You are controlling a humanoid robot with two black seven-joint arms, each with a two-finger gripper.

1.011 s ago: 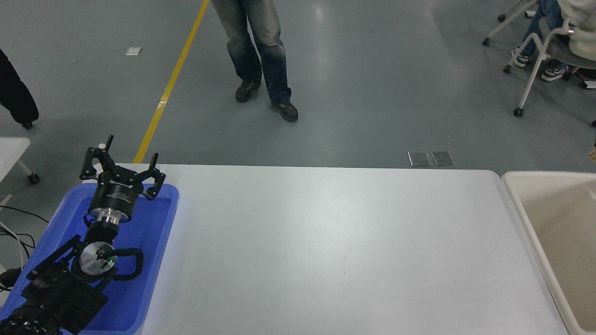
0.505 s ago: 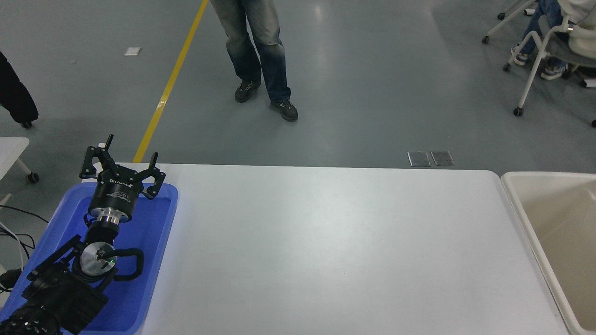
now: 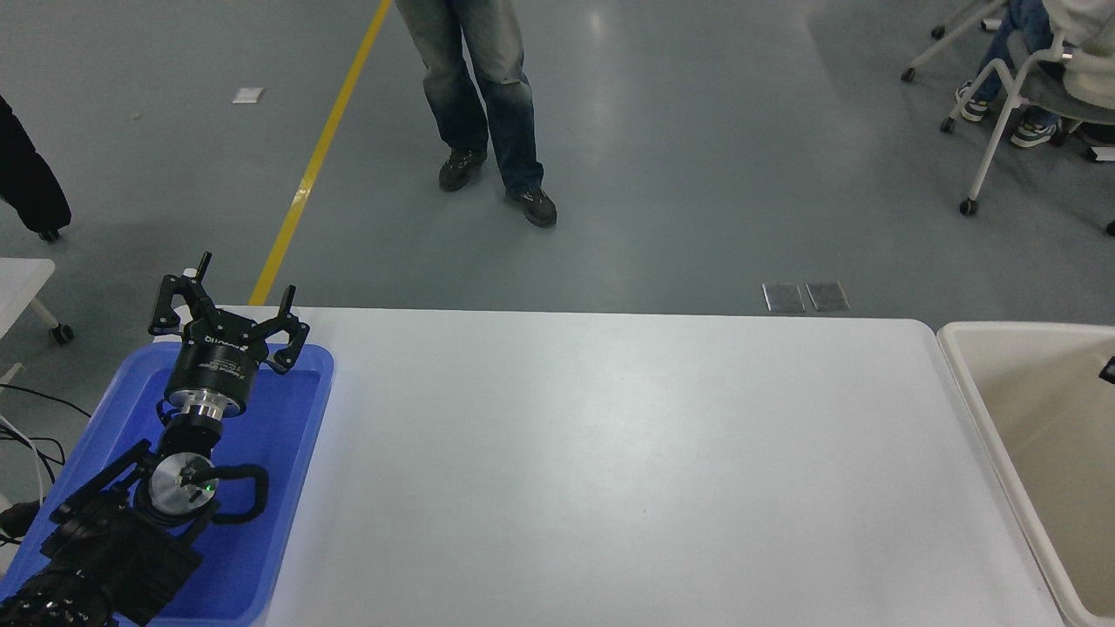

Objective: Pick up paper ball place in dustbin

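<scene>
Nearest, lower left: left arm (image 3: 113, 540), black, parked over blue tray (image 3: 287, 488) and pointing away from camera. Left gripper (image 3: 246, 287) at arm's far end, over tray's far rim, released: jaws spread wide, nothing between them. Small green light on wrist joint.

Blue tray on left end of white table (image 3: 610, 470), running off bottom edge of picture. Black cables hanging off table's left side.

At right, dustbin (image 3: 976, 409), cream-white with a rounded rim and smooth beige inner walls, just beside table's right end, cut off by right and bottom edges. Shown part of bin floor bare.

Right gripper (image 3: 1109, 369): only a dark sliver at right edge, over dustbin's opening. Released, clenched or grasping cannot be told.

Paper ball: whereabouts cannot be told from this view, not seen on table, in tray, or in the shown part of dustbin.

Beyond table's far edge, grey floor. Two small metal floor plates (image 3: 806, 296) just past far edge. Yellow line (image 3: 322, 148) running diagonally from table's left corner to top of picture. Person in jeans and dark shoes (image 3: 483, 96) standing well past table, legs only. Wheeled chair (image 3: 1002, 113) with a seated person at top right, well apart. Dark shape at left edge, too cropped to identify. Corner of another white table on casters far left.
</scene>
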